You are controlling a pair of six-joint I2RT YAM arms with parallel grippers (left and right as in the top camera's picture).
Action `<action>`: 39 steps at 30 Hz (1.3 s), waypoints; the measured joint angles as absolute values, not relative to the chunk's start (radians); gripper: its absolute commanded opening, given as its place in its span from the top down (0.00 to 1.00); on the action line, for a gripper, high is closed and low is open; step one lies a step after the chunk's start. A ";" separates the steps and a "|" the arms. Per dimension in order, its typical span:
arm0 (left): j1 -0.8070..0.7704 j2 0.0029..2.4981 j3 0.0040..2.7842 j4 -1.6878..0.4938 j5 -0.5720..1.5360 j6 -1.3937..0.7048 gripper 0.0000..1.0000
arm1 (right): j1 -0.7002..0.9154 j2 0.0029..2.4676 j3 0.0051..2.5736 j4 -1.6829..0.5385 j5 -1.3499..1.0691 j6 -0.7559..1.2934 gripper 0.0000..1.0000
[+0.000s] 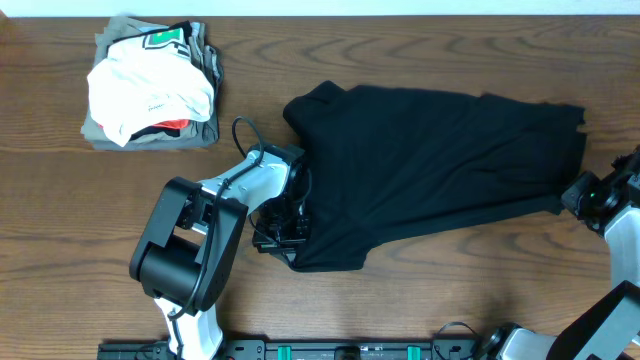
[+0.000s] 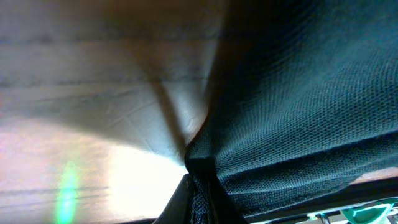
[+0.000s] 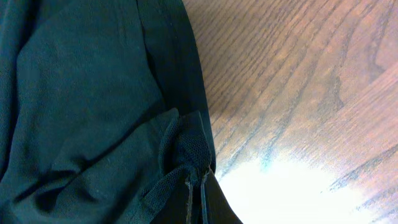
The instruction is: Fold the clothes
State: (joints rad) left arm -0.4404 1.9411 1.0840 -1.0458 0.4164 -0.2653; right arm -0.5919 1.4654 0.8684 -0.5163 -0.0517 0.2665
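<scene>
A black garment [image 1: 430, 160] lies spread out in the middle of the brown wooden table [image 1: 60, 220]. It is mostly flat, with some wrinkles. I cannot tell if it is a shirt or shorts. Up close the cloth looks like fine mesh.

The left gripper [image 1: 285, 235] is down at the near left corner of the black garment. In the left wrist view its fingers are pinched tight on a bunched bit of the cloth edge, right by the bare wood.

The right gripper [image 1: 578, 192] is at the far right end of the black garment. In the right wrist view its two fingers are squeezed together on a little fold of the hem, with the table showing just beside it.

In the far left corner of the table sits a pile of folded clothes [image 1: 150, 85], with a white one on top. It is well apart from the black garment.
</scene>
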 measured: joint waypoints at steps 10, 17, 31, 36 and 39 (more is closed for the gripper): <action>-0.440 1.896 1.084 -1.071 0.416 -0.262 0.89 | -0.594 1.465 0.870 -0.664 -0.051 0.271 0.99; -0.440 1.760 1.085 -1.048 0.416 -0.262 0.86 | -0.600 1.465 0.871 -0.867 -0.070 0.283 0.99; -0.440 1.733 1.088 -0.986 0.412 -0.262 0.86 | -0.600 1.465 0.871 -0.962 0.016 0.355 0.99; -0.440 1.733 1.088 -0.978 0.412 -0.261 0.86 | -0.600 1.465 0.871 -0.944 0.144 0.461 0.95; -0.440 1.733 1.088 -0.977 0.412 -0.258 0.85 | -0.600 1.465 0.871 -0.942 0.173 0.492 0.85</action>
